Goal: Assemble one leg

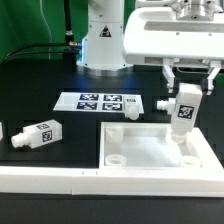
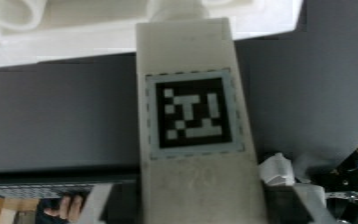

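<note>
My gripper (image 1: 187,93) is shut on a white block-shaped leg (image 1: 185,112) and holds it upright, with its black-and-white tag facing the camera. The leg's lower end hangs just above the far right corner of the large flat white tabletop (image 1: 150,148). In the wrist view the leg (image 2: 194,90) fills the middle, clamped between my fingers (image 2: 279,178), with the gripper (image 2: 202,198) closed around it and the tabletop (image 2: 51,30) beyond. Another leg (image 1: 38,133) lies on its side on the black table at the exterior view's left. A third (image 1: 3,130) is cut off by the edge.
The marker board (image 1: 97,101) lies flat behind the tabletop. A small white part (image 1: 133,112) sits at the tabletop's far left corner. A long white border rail (image 1: 60,180) runs along the front. The robot's base (image 1: 103,40) stands at the back.
</note>
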